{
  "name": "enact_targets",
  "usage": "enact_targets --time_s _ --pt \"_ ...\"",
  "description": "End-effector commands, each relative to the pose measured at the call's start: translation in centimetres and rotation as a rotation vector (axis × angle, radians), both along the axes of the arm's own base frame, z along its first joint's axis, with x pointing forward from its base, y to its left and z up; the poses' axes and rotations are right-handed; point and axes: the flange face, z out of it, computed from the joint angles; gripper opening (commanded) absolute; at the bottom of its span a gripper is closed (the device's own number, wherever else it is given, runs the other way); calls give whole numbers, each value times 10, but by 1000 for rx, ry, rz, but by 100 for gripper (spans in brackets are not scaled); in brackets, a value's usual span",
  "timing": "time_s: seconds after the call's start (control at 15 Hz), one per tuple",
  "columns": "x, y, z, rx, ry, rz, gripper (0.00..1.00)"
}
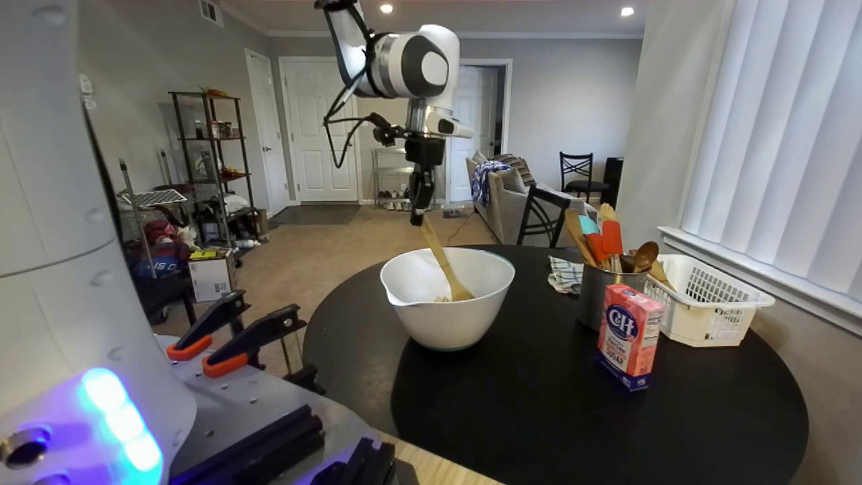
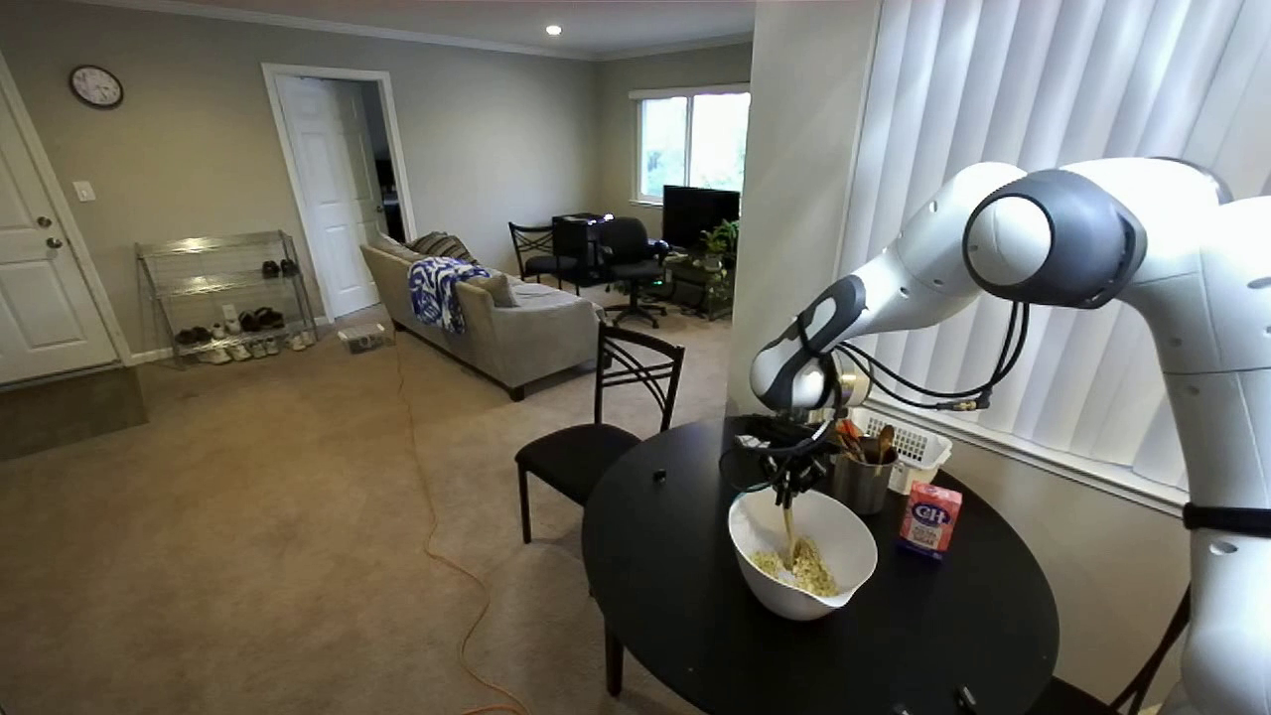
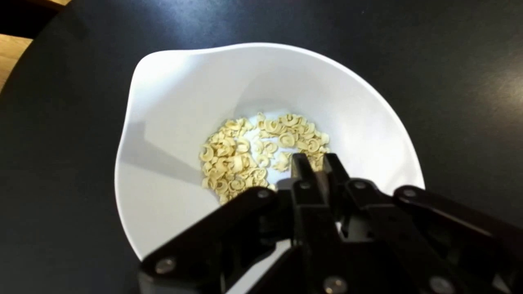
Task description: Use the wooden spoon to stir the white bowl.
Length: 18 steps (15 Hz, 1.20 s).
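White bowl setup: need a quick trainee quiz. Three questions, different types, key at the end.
1. Short answer: what brand shows on the pink box near the metal utensil holder?
2. True or false: the white bowl has nothing in it.
3. Multiple choice: the gripper is closed on
a) the pink box
b) the wooden spoon
c) the metal utensil holder

Key:
1. C&H.
2. False; pale pasta-like pieces lie in the bottom, and the spoon's head is inside too.
3. b; the handle is between the fingers.
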Motion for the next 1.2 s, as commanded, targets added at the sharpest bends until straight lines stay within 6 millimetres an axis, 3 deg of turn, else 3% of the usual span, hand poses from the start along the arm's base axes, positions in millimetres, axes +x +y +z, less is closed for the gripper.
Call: enact_targets --time_s 0.0,0.4,0.73,1.13 --pt "-8 2 3 -115 16 -38 6" --pt "-19 9 8 -133 138 10 6" --pt "-25 20 16 -12 253 9 6" --pt "-19 27 21 198 264 5 6"
